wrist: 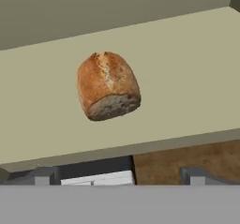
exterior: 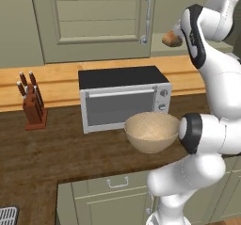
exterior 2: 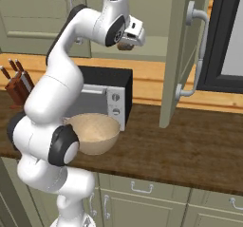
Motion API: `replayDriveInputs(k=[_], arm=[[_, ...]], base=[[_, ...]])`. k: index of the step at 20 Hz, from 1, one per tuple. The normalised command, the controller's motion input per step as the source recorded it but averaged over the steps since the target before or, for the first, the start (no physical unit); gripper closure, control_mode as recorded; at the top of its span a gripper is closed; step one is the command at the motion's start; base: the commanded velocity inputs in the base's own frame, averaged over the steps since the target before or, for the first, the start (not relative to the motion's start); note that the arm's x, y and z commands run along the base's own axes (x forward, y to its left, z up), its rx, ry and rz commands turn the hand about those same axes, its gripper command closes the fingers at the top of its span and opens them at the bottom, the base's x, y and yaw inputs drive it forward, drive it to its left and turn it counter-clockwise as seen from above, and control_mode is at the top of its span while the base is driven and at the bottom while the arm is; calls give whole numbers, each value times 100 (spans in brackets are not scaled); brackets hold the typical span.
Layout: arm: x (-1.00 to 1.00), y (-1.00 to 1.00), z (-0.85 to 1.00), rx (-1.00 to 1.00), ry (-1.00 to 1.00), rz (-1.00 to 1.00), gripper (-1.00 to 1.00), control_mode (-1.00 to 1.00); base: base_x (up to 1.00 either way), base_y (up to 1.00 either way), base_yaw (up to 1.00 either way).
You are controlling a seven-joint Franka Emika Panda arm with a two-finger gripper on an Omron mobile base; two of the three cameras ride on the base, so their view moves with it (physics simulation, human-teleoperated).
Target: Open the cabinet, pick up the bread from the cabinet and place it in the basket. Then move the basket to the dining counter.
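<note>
you had the cabinet (exterior 2: pixel 182 55) open, door swung out at the right of the right base view. the bread (wrist: pixel 108 85) lay on the cabinet shelf (wrist: pixel 187 68), centre-left in the hand view, cut end facing down-frame. your jaws (wrist: pixel 119 176) were spread wide, tips at the bottom edge, apart from the bread and pinching nothing. in the left base view the bread (exterior: pixel 172 39) sat upper right, just beside the arm. the basket (exterior: pixel 151 132) stood on the tabletop (exterior: pixel 42 148), lower centre, in front of the microwave (exterior: pixel 123 97). knife block (exterior: pixel 33 104) at left.
</note>
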Motion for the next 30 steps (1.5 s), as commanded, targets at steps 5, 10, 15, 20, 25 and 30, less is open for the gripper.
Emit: replayDriveInputs(k=[5,10,15,20,25,30], arm=[[53,0,0,3,-6,0,-100,-100],[51,1,0,0,0,0,-100,-100],[53,0,0,0,-1,0,-100,-100],[49,0,0,0,-1,0,-100,-100],[22,0,-10,0,-1,0,-100,-100],[-2,0,-26,0,-2,0,100,-100]], base=[[0,0,0],[0,0,0],[0,0,0],[0,0,0],[0,0,0],[0,0,0]])
